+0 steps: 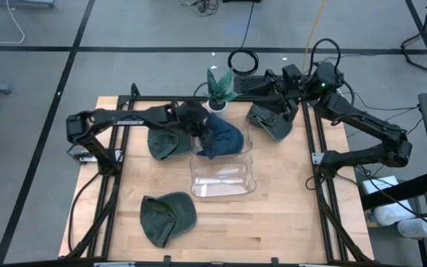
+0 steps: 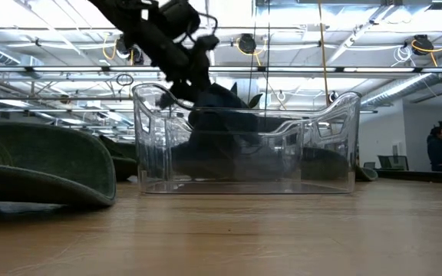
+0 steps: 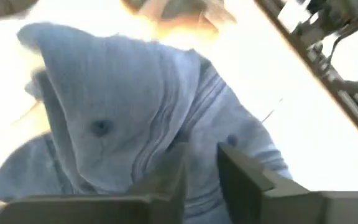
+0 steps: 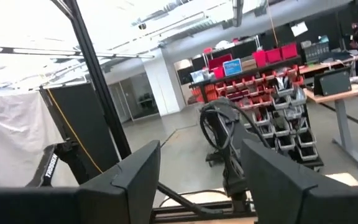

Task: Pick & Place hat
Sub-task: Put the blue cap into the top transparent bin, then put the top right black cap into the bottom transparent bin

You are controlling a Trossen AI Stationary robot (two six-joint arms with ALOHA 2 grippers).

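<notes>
A dark blue hat (image 1: pixel 222 138) hangs at the far end of a clear plastic bin (image 1: pixel 223 185), its lower part dropping behind the bin's wall in the low view (image 2: pixel 229 130). My left gripper (image 1: pixel 201 132) reaches in from the table's left and is opening to release this hat (image 3: pixel 117 118). My right gripper (image 1: pixel 280 104) waits open near the far right corner, above a green hat (image 1: pixel 271 120). In the right wrist view, this gripper (image 4: pixel 201 165) faces the room and holds nothing. My left gripper is letting go of a bunched fold of the blue hat's cloth (image 3: pixel 199 163) between its two fingers (image 3: pixel 238 177), coming in from the table's left and slanting down. The hat hangs below and beyond the fingers, over the bin's far end. Whether it rests on the bin floor cannot be told.
Two more green hats lie on the table: one left of the bin under my left arm (image 1: pixel 163 142), one near the near-left corner (image 1: pixel 167 217), large in the low view (image 2: pixel 44 165). A teal object (image 1: pixel 219 84) stands at the far edge. Black frame rails (image 1: pixel 313 148) border the table.
</notes>
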